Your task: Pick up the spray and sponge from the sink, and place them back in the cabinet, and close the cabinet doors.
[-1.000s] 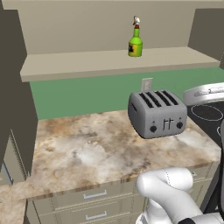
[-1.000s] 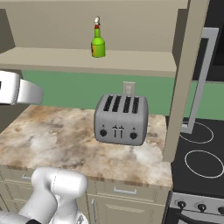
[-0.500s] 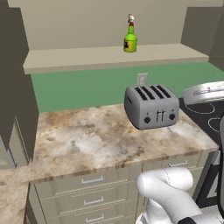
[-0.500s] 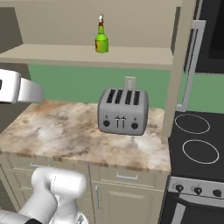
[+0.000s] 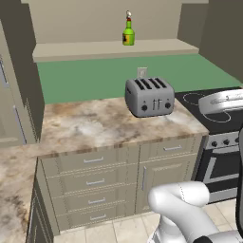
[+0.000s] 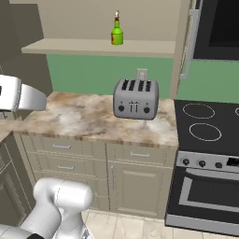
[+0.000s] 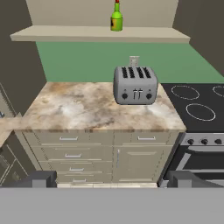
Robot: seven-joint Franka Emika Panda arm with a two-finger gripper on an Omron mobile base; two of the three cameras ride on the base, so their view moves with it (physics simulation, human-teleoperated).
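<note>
Up on the open shelf (image 5: 114, 50) of the cabinet (image 6: 105, 21) stands the spray (image 5: 128, 34), upright, near the middle of the shelf and toward its front edge; it shows again in the right base view (image 6: 116, 32) and in the hand view (image 7: 116, 19); its nozzle looks white and red, though it is too small to read well. Below it, on the marbled bench (image 5: 90, 126), sits a grey four-slot toaster (image 5: 149, 97), toward the bench's right end and well apart from the spray; behind the toaster a small wall socket (image 5: 142, 72) is set in the green back wall. To the right of the bench lies a black stove top (image 6: 207, 123) with ring burners; under the bench are beige drawers (image 5: 90, 182) with short horizontal handles. The hand (image 7: 111, 178) hangs back from the bench, its two dark fingertips (image 7: 41, 178) spread wide with nothing between them.
</note>
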